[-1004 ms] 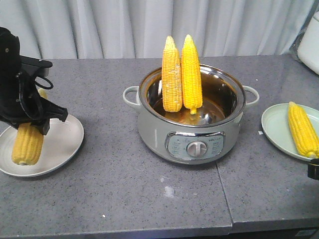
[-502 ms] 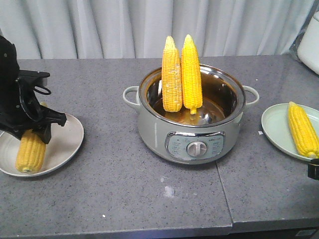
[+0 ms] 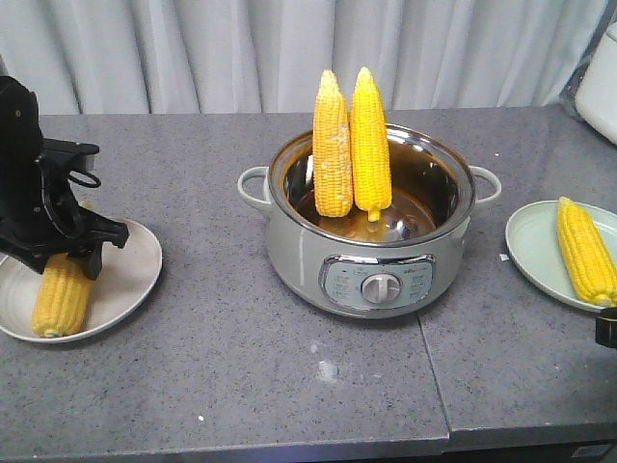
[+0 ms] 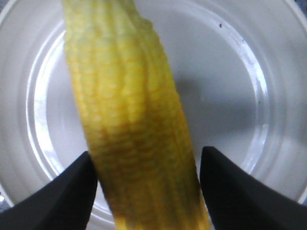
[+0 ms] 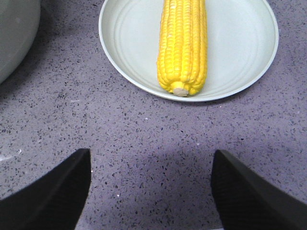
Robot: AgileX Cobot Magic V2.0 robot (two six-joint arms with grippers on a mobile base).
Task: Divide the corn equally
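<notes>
The left gripper [image 4: 146, 160] straddles the held-side cob [image 4: 129, 120], one dark finger at each flank; whether they press it cannot be told. That cob, bumpy with kernel rows, lies on a glossy white plate [image 4: 230, 96] beneath the fingers. The right gripper [image 5: 151, 158] gapes wide and empty over speckled grey stone [image 5: 144, 129]. Just ahead of it, a tapered cob [image 5: 183, 43] rests on a pale green plate [image 5: 240, 48]. Between the grippers, two upright cobs [image 3: 333, 154] stand in a round steel pot [image 3: 371, 260].
</notes>
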